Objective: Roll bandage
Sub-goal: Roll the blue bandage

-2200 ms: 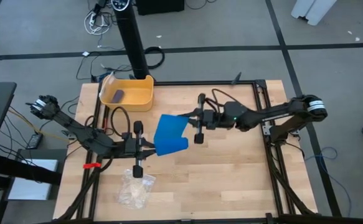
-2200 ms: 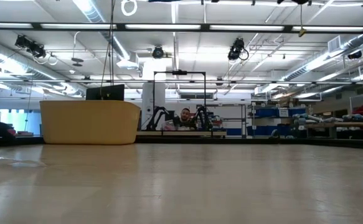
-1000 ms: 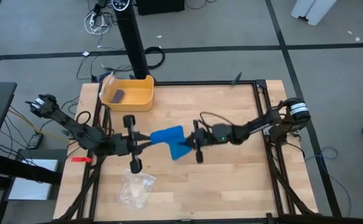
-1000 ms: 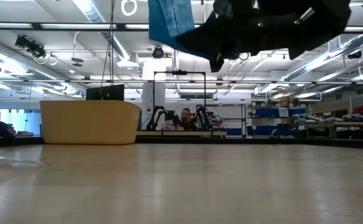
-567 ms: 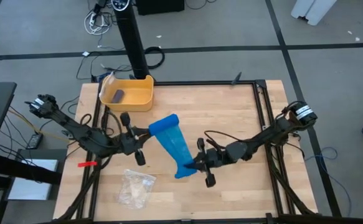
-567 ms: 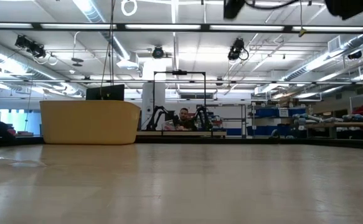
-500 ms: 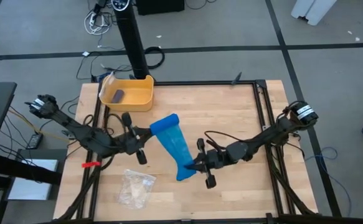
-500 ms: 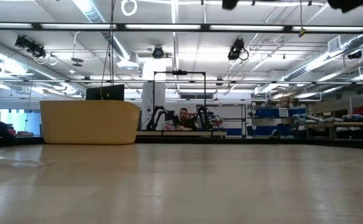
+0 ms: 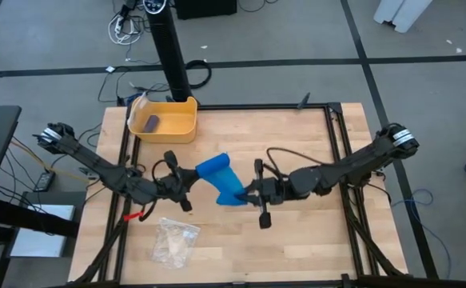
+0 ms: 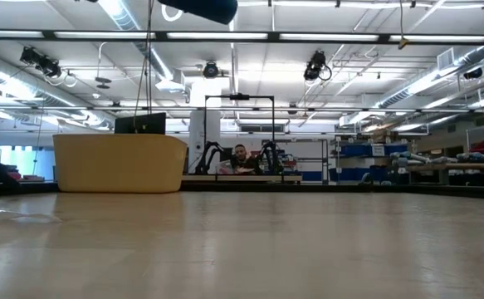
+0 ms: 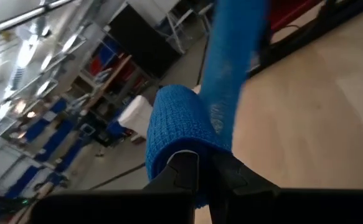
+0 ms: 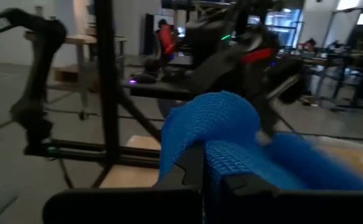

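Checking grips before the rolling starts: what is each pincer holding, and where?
Both hold the bandage: left pincer at one end, right pincer at the other.

Bare bench [image 9: 296, 240] is lying open along the right and near side, while the yellow bin [image 9: 164, 122] is blocking the far-left corner and the plastic bag [image 9: 174, 242] is occupying the near-left.

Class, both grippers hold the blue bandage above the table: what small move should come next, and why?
Probably the left gripper should turn its end over once more, since the bandage hangs as a loose strip between it and the right gripper, both shut on it, with only a curl formed at the left fingers.
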You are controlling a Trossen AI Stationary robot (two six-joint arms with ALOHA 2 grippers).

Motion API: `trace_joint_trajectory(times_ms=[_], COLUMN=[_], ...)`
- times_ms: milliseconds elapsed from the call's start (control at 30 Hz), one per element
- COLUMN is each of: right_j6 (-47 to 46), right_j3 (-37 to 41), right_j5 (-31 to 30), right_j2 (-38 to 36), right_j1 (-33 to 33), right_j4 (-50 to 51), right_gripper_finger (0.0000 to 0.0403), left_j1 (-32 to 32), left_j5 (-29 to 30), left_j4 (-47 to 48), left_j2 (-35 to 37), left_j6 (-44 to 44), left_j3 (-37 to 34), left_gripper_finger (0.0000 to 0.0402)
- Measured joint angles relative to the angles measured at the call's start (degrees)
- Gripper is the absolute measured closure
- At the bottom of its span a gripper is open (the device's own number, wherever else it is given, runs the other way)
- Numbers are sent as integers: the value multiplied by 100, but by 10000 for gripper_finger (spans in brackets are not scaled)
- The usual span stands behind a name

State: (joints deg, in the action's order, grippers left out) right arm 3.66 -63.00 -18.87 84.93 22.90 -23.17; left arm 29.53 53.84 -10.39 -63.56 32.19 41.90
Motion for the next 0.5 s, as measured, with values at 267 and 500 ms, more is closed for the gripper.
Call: trace_joint_trajectory(times_ms=[267, 500], right_j6=[12, -322], right_j3=[-147, -151], right_j5=[2, 76], right_j2=[-323, -258], right_j1=[-538, -956], right_j4=[379, 514], right_gripper_finger=[402, 394], left_j1=[171, 368], left_j5=[-444, -558], left_j4=[-408, -780], left_j2=[-687, -1123], left_j6=[30, 207], left_j3=[-14, 231], left_gripper_finger=[383, 383])
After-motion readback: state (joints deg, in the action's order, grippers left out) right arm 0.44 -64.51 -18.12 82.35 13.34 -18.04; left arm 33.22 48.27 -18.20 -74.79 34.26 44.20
